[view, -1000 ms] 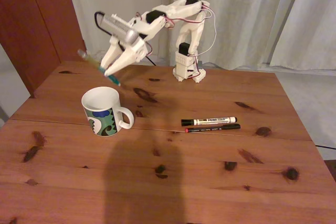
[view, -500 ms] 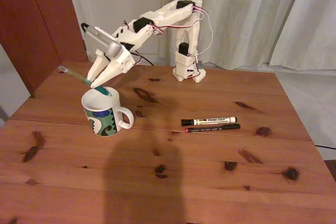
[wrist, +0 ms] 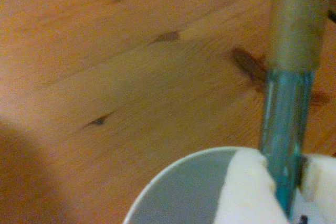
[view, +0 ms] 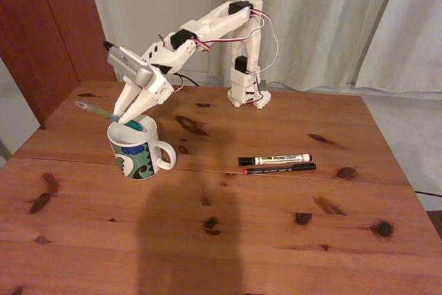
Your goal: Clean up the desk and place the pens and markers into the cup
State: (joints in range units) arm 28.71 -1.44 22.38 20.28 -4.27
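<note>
Now green pen (view: 110, 115) over cup (view: 138, 148).

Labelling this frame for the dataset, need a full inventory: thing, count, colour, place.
Desk: 1, reddish-brown knotty pine, fills the lower fixed view.
Cup: 1, white with a blue-green-black wave pattern, left of centre, handle to the right.
Green-teal pen: 1, tilted over the cup's rim, lower end at the opening, held by the gripper.
Marker: 1, white barrel, black cap, lying right of the cup.
Black pen: 1, red end, lying just in front of the marker.
Curtains: pale, behind the desk.
Arm base: 1, white, at the desk's far edge.
Gripper: 1, white, above the cup, clamped on the green-teal pen.
</note>
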